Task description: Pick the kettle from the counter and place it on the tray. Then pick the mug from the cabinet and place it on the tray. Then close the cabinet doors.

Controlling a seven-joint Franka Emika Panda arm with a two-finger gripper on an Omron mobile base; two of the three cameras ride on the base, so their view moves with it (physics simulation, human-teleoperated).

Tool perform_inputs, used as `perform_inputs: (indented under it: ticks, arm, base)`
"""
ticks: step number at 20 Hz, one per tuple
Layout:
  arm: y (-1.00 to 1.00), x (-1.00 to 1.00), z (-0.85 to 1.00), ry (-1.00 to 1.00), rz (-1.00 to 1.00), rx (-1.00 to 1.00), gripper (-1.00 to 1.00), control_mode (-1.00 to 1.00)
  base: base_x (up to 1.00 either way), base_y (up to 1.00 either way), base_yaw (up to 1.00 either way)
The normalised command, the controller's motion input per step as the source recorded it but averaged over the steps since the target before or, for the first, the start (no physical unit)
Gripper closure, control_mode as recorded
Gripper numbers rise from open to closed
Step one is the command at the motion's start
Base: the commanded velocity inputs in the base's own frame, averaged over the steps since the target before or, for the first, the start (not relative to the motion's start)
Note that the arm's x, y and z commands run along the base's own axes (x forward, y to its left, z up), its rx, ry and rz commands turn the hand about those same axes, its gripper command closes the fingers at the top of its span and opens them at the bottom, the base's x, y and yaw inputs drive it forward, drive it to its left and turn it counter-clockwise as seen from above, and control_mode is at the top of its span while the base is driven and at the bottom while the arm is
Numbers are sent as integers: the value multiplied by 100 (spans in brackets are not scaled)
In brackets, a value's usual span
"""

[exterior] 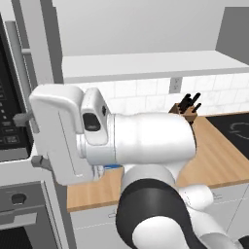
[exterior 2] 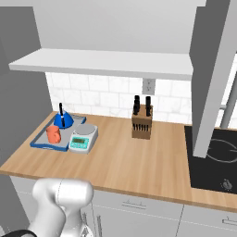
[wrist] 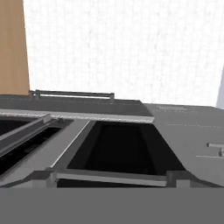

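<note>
- From the right base view I see the kettle (exterior 2: 63, 120) sitting on the tray (exterior 2: 42, 145), at its far end near the tiled wall: a small squat bright-blue dome with a thin black handle standing up from it.
- The mug (exterior 2: 53, 134) is on the same tray, just in front of the kettle: plain orange, cylindrical. I can't make out its handle at this size.
- The tray is flat and grey with a raised blue rim, lying at the left end of the counter (exterior 2: 129, 162), which is light-brown wood with plank grain.
- A small white-green kitchen scale (exterior 2: 83, 138) sits touching or just beside the tray's right edge.
- Further right on the counter stands a wooden knife block (exterior 2: 141, 122), and beyond it a black cooktop (exterior 2: 215, 162).
- A grey cabinet door (exterior 2: 214, 74) hangs open, its panel standing out over the cooktop; the pale shelf (exterior 2: 106, 62) runs to its left.
- I cannot tell the gripper's state; the hand view shows grey oven fronts and a bar handle (wrist: 72, 93), with no fingertips that I can make out.
</note>
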Motion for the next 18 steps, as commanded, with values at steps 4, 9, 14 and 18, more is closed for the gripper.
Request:
perform_inputs:
  ticks: [4,9,14,18]
  arm:
    - [59,23,-2,0,-32,0,-100,-100]
    - [35,52,-1,0,-16,0,-100,-100]
    - [13,64,-14,1,-6,0,-100,-100]
    - [0,59,-23,0,-1,0,-100,-100]
  base:
    - [0,0,0]
    - [0,0,0]
    - [0,0,0]
    - [0,0,0]
